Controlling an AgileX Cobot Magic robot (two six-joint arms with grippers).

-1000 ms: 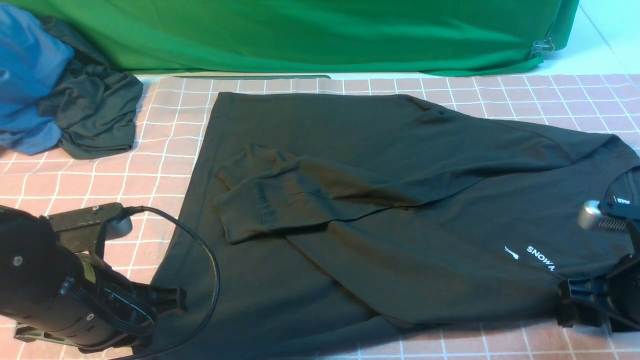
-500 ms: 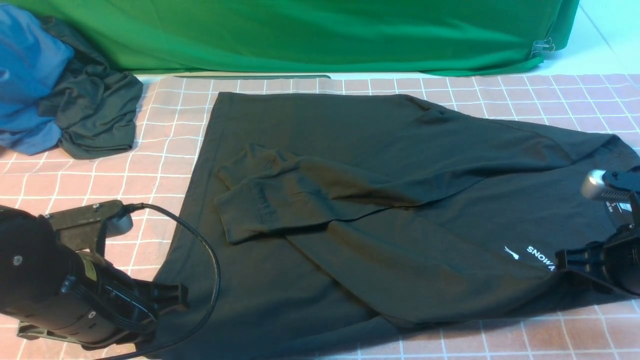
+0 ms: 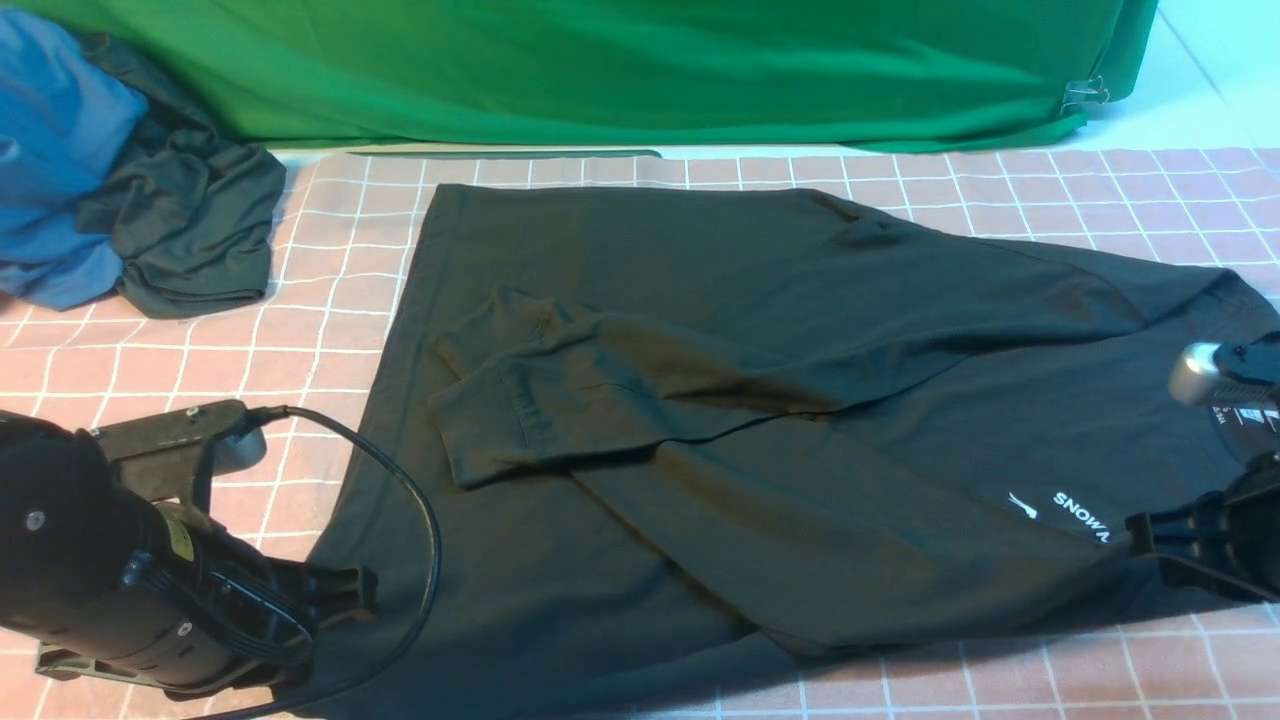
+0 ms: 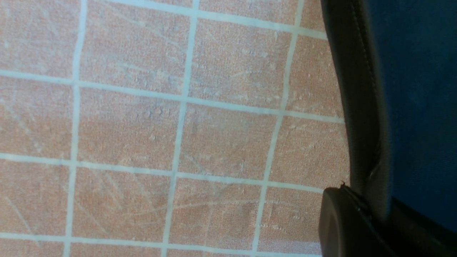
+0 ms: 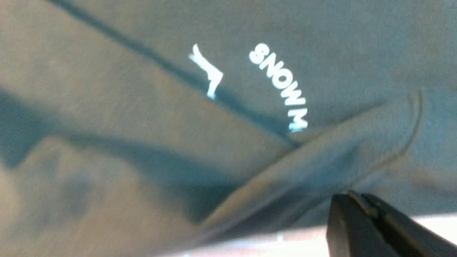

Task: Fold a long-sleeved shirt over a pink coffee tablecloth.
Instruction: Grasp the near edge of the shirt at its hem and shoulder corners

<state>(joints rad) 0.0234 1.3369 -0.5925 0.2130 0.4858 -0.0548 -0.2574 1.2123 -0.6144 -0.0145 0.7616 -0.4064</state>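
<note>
The black long-sleeved shirt (image 3: 760,330) lies spread on the pink coffee tablecloth (image 3: 330,290), both sleeves folded across its body. Its white "SNOW" logo (image 3: 1080,515) shows at the right. My left gripper (image 3: 350,595) sits low at the shirt's near left corner. In the left wrist view the left gripper (image 4: 342,194) is shut where the stitched hem (image 4: 357,107) runs into the jaws. My right gripper (image 3: 1140,535) is beside the logo at the shirt's near right edge. The right wrist view shows the right gripper (image 5: 351,198) shut, with a raised fold of shirt (image 5: 303,160) leading to it.
A blue garment (image 3: 50,150) and a dark grey-green garment (image 3: 190,230) are heaped at the far left. A green cloth (image 3: 640,70) hangs along the back, held by a clip (image 3: 1085,95). A black cable (image 3: 425,520) loops over the shirt near my left arm.
My right gripper has moved from the shirt's near edge in towards the logo and has shut. The left gripper has hardly moved and stays shut.
</note>
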